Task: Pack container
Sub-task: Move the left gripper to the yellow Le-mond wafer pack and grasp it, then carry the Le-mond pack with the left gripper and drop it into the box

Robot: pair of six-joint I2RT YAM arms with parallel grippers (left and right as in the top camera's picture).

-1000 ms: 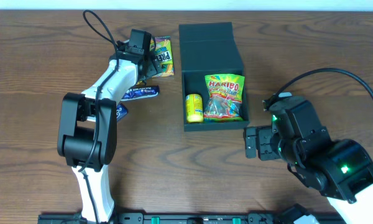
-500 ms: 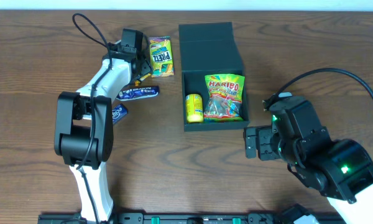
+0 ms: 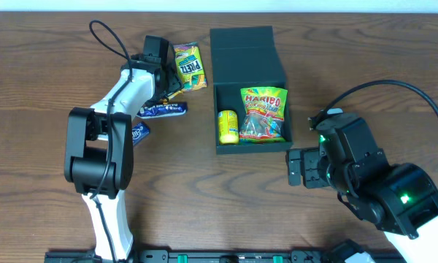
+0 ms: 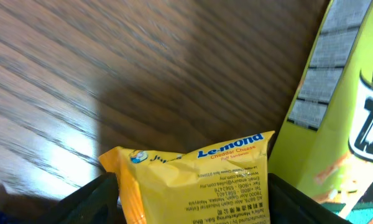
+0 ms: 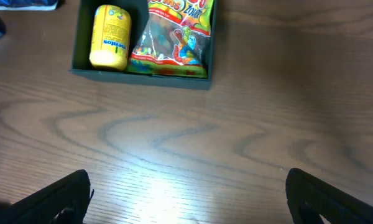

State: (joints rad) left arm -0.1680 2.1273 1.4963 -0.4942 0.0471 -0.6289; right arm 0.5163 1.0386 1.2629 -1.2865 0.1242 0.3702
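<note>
The left claw [image 4: 196, 200] has closed onto the yellow Le-mond packet [image 4: 196, 177]; the right claw [image 5: 189, 196] stays wide open.

Left arm [image 3: 128, 91] stretched far forward, left gripper [image 4: 189, 199] jaws pinching a yellow packet [image 4: 196, 168]; right arm [image 3: 372, 183] folded near base, right gripper [image 5: 188, 196] facing down, jaws wide apart.

Counted: one black container [image 3: 248, 51], holding one yellow canister [image 3: 228, 126] and one Haribo bag [image 3: 263, 113]. Outside it on the desk [image 3: 44, 88]: one yellow-green Pretz packet [image 3: 190, 66], one yellow Lemond packet [image 4: 196, 180] and two blue packets, an upper blue packet [image 3: 166, 109] and a lower blue packet [image 3: 141, 132].
</note>
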